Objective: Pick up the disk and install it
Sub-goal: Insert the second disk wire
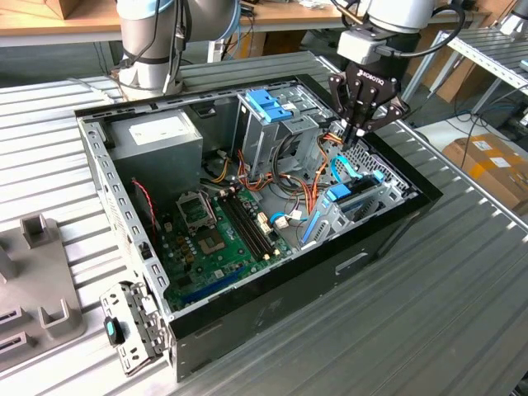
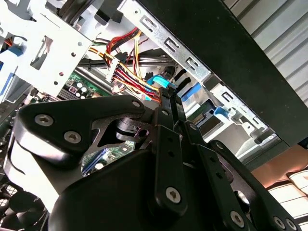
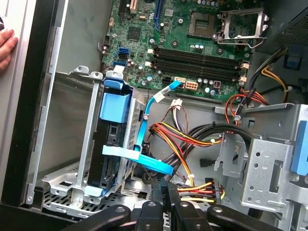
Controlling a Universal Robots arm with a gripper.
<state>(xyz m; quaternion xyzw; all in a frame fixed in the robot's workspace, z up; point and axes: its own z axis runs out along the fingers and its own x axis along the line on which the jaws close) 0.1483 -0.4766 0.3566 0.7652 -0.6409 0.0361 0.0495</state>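
Observation:
The disk stands on edge in the low metal drive cage at the case's front corner. Its light-blue carrier rails show along its edge. In the exterior view the disk sits in that cage near the view's right side of the open case. My gripper hangs just above and behind the cage, apart from the disk. The fingers are nearly shut, most likely with a cable between them, and in the second wrist view the gripper points down at the cable bundle.
A grey power-supply box and a tall cage with a blue handle stand at the back. Motherboard lies on the case floor. Coloured cables and a blue data cable run beside the cage. A hand rests at the case edge.

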